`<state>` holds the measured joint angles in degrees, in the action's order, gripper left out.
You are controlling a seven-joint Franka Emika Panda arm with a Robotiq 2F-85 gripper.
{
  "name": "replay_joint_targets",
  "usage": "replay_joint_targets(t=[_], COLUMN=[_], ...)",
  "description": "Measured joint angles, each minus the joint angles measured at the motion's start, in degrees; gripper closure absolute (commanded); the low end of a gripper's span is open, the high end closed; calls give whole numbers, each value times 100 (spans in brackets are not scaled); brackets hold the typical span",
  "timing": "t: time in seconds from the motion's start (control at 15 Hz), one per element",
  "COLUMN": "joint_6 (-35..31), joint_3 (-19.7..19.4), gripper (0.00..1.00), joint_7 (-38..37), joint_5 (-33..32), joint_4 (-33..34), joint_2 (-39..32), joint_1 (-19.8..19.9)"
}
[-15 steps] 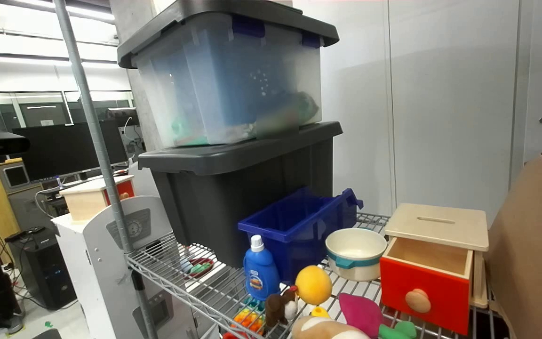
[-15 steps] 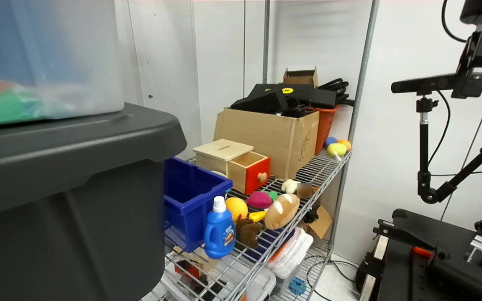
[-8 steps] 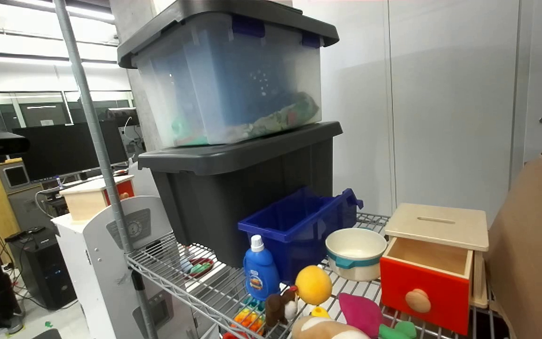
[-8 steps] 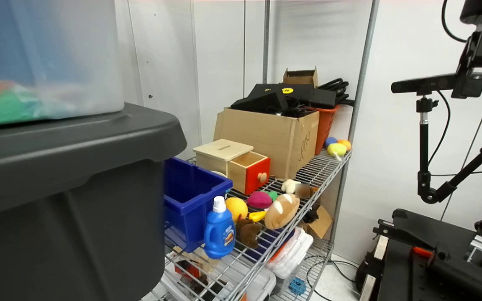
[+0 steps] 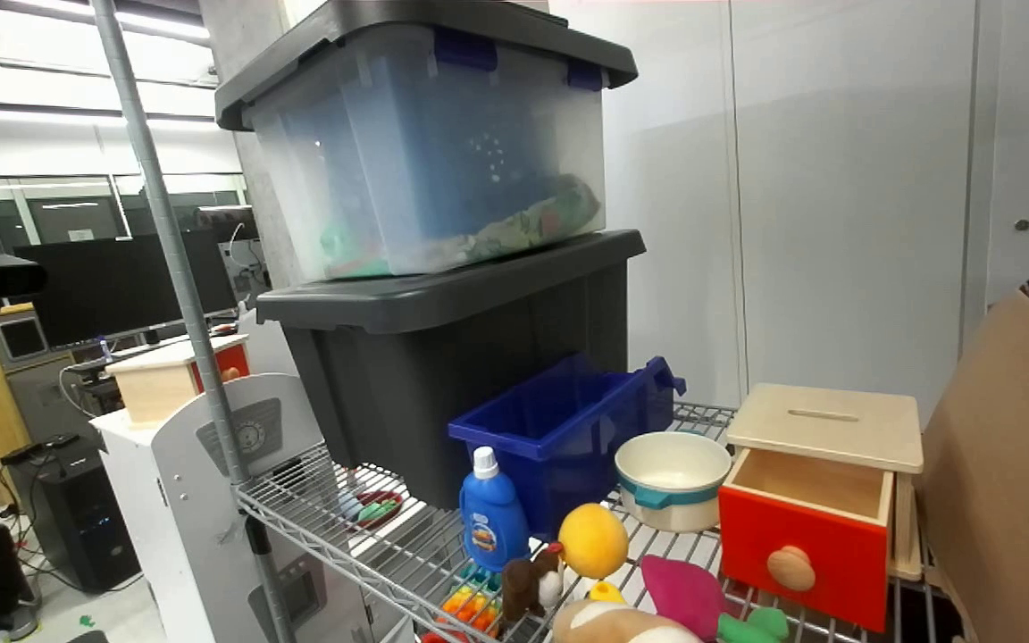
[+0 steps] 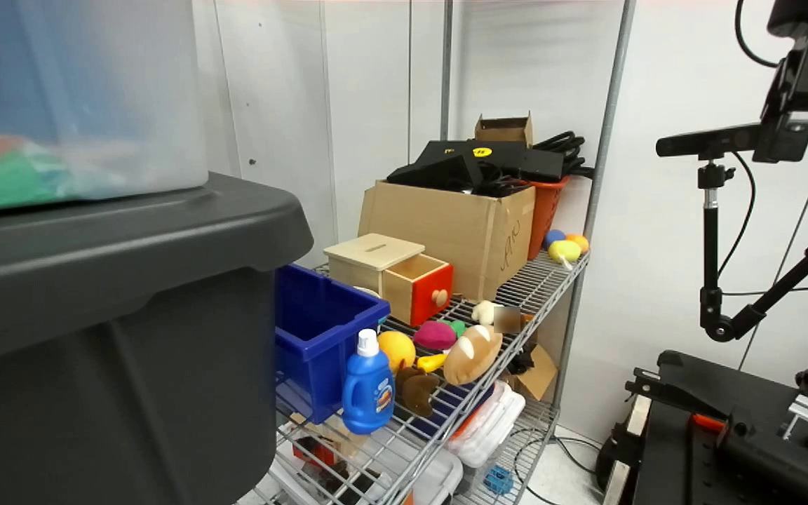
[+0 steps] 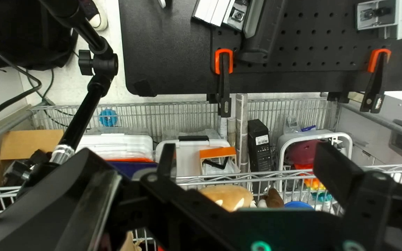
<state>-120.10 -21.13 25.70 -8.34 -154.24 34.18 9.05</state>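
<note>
My gripper [image 7: 247,155] shows in the wrist view with its black fingers wide apart and nothing between them. Beyond and below the fingers is a wire shelf [image 7: 247,180]. A tan bread-shaped toy [image 7: 227,195] and a brown toy [image 7: 274,198] lie on it. A blue rounded thing [image 7: 298,204] is partly hidden by the gripper body. In both exterior views the shelf holds a blue bottle [image 5: 492,518], a blue bin [image 6: 334,379], an orange ball [image 5: 594,540], a magenta toy [image 5: 682,594] and a wooden box with an open red-fronted drawer [image 5: 747,563]. The gripper is visible in only one of these views, at the upper right.
Large stacked tubs [image 5: 443,375] stand beside the blue bin. A cream pot [image 5: 671,513] sits near the drawer box. A cardboard box [image 6: 439,217] stands behind. A black table [image 7: 166,52] with orange clamps [image 7: 224,62] and a black camera stand [image 6: 711,238] are opposite the shelf.
One exterior picture has shifted slightly left as a whole. A black part at the upper right of an exterior view has moved very slightly left. The shelf items have not moved.
</note>
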Motion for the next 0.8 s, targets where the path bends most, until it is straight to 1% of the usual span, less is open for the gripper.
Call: replay_joint_targets(t=[0.53,0.8], joint_6=[1,4], joint_3=[292,513], gripper=[0,0], joint_7=[0,-8], joint_5=[27,161], joint_4=[306,562], joint_2=[-249,-492], joint_1=[-86,-295])
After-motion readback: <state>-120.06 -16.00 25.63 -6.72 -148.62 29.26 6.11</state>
